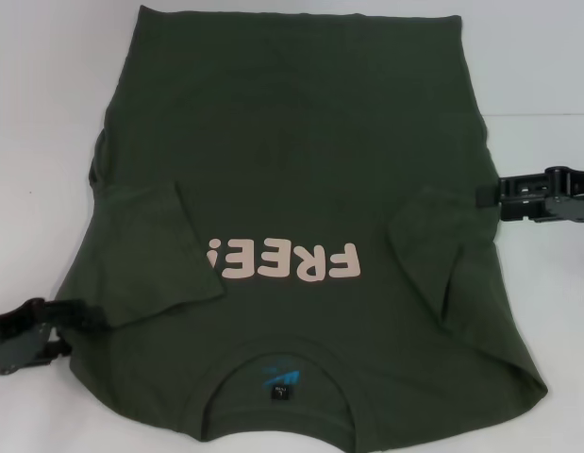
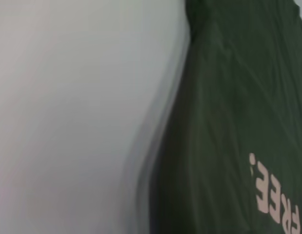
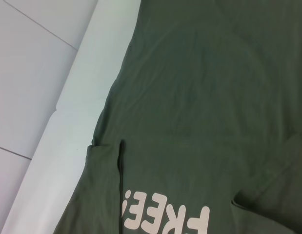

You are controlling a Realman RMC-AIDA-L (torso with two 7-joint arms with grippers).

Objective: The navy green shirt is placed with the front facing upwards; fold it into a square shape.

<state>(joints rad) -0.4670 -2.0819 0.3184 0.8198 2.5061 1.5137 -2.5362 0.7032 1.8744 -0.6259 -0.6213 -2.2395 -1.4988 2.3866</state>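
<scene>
Dark olive-green cotton fills the middle of the scene: the navy green shirt [image 1: 301, 198] lies spread on the white table [image 1: 46, 113], front up, collar toward the robot and hem at the far edge. The pale pink "FREE!" print [image 1: 284, 262] reads upside down from the head camera, and just below it, inside the neckline, sits the small black neck label [image 1: 280, 390] with a blue mark above it. Both short sleeves are folded inward over the body, the left sleeve [image 1: 155, 260] lying as a flap that covers the edge of the print, the right sleeve [image 1: 433, 250] lying as a flap just beside the print's other end. Down at the near left, the left gripper [image 1: 70, 314] sits low against the shirt's side edge near the shoulder; its tips look to be right at the cloth, though whether they are spread or pinching fabric I cannot tell from here. Over on the right, the right gripper [image 1: 490, 196] reaches in level with the sleeve, its dark tip at the shirt's side seam, and again its finger state is not readable. The left wrist camera shows the shirt's edge against bare table, blurred; the right wrist camera shows the print and a sleeve fold.
</scene>
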